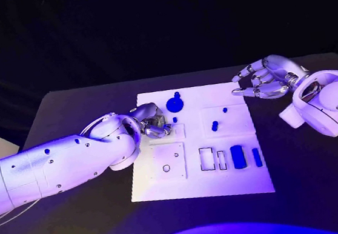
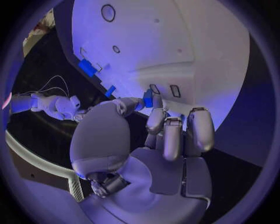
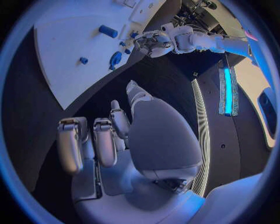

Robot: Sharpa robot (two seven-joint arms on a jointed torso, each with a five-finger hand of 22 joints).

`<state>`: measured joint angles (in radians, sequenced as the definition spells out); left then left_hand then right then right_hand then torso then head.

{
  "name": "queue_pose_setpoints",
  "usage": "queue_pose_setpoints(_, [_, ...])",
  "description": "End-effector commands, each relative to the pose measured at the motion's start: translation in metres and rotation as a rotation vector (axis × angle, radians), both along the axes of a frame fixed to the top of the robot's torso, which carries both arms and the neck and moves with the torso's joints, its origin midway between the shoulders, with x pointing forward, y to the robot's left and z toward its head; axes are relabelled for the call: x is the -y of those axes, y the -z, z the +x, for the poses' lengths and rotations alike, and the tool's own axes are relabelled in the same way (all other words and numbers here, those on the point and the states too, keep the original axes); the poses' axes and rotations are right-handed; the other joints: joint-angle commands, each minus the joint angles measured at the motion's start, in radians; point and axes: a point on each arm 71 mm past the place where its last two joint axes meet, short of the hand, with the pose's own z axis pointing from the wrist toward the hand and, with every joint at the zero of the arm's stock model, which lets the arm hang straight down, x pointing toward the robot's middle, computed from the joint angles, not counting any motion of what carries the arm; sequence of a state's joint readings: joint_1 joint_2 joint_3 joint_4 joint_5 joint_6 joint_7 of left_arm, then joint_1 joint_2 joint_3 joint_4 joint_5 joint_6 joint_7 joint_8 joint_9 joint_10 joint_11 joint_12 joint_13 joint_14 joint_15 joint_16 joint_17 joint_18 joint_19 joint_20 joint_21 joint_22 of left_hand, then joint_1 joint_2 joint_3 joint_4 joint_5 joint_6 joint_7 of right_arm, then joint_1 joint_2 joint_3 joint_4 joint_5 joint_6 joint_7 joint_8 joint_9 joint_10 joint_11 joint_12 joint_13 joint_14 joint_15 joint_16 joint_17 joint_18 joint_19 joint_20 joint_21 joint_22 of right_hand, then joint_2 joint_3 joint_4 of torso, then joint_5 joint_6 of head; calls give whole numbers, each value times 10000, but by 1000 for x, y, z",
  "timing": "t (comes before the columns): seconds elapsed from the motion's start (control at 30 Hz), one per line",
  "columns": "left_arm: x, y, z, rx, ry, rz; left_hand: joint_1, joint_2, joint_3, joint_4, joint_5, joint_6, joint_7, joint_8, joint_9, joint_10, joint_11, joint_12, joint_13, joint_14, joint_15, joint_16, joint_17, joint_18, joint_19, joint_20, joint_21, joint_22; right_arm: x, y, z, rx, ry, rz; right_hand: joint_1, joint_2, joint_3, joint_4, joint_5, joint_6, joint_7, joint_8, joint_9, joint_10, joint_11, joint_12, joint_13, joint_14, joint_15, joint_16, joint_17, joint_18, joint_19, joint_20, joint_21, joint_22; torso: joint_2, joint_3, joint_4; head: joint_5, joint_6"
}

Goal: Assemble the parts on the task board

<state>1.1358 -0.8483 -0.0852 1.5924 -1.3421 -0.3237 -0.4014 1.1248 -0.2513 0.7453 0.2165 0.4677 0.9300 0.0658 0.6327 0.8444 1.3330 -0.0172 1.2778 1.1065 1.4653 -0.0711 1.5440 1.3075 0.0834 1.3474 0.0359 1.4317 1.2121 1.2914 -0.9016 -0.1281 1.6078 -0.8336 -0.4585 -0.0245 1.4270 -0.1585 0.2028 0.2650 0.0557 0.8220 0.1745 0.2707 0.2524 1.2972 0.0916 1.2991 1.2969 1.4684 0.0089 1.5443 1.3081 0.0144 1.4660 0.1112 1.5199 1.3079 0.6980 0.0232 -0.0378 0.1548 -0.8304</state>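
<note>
The white task board [image 1: 234, 182] lies mid-table. My left hand [image 1: 148, 124] hovers over its far left part and pinches a small blue part [image 2: 147, 99] between thumb and a finger. A round blue part [image 1: 175, 103] sits just beyond that hand. A short blue peg [image 1: 215, 125] stands near the board's middle. Two blue bars [image 1: 238, 155] [image 1: 258, 156] lie at the right, beside two empty rectangular slots [image 1: 206, 158]. My right hand [image 1: 264, 80] hangs at the board's far right corner, fingers loosely bent, holding nothing. The right wrist view shows the left hand [image 3: 154, 43] and the round part [image 3: 115, 59].
A raised white block with a small hole [image 1: 168, 160] sits on the board's near left. Black tabletop [image 1: 80, 219] surrounds the board on all sides. My left forearm [image 1: 54, 168] lies over the table's left half.
</note>
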Motion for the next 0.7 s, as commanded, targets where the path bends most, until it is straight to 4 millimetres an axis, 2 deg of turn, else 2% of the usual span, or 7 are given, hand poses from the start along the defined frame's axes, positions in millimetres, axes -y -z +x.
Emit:
queue_pose_setpoints(0.03, [2,0,-1,51,251,168,-8,78,2260,-2184,31,74,-87,65,13,76,-26,-26,9,896,-68,-13,2073,-72,83,-10,66,14,-1,1,-1,-18,-183,-11,50,8,21,59,39,48,-13,63,-9,6,-28,40,1,868,30,-32,2026,4,790,28,-33,2255,2,1,-3,3,-13])
queue_pose_setpoints(0.7, [-1,6,-1,-553,172,718,-9,64,2279,-2184,26,81,-91,64,16,80,-30,-31,3,896,-71,-13,2071,-76,94,-13,74,32,0,2,-1,-58,-170,-23,50,8,21,59,39,48,-13,63,-9,6,-28,40,1,868,30,-32,2026,4,790,28,-33,2255,-13,6,-2,0,-43])
